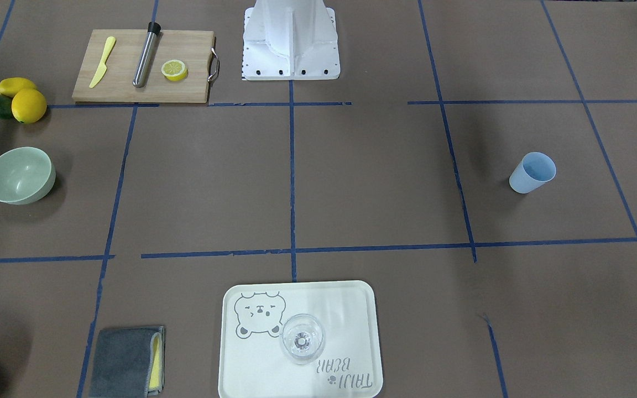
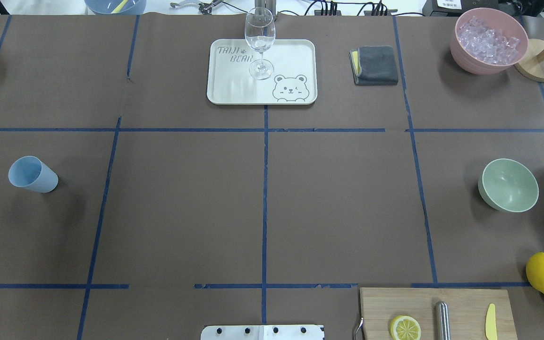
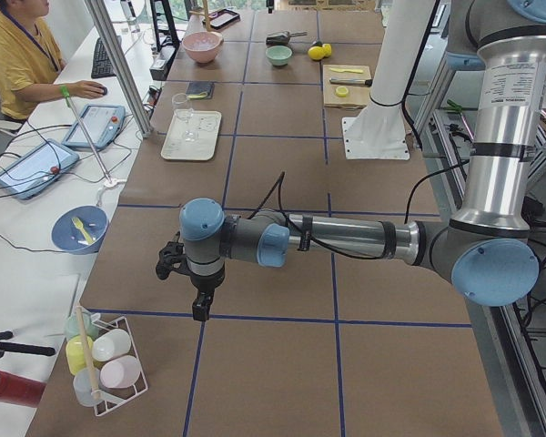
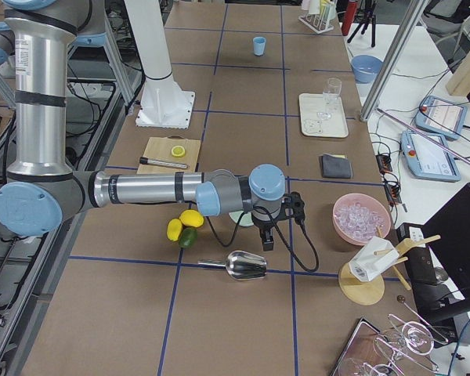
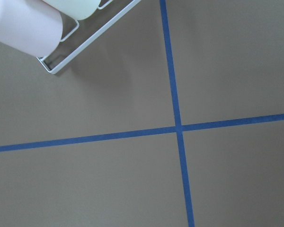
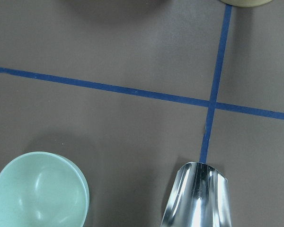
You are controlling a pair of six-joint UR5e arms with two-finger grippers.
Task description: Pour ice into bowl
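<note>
Sage-green and empty, the bowl (image 2: 508,185) sits on the robot's right, with the ice (image 2: 488,40) heaped in the pink tub (image 2: 463,57) at its twelve o'clock. In the right wrist view the metal scoop (image 6: 196,196) lies at the bowl's three o'clock. We cannot tell whether the jaws of the right gripper (image 4: 266,240) or the left gripper (image 3: 201,309) stand apart. We fear a shallow grab on the flat-lying scoop, or slick cubes sliding off between tub and bowl.

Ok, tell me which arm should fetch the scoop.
Right: the right gripper hangs by the metal scoop, green bowl and ice; the left gripper is at the table's other end, by a cup rack.
</note>
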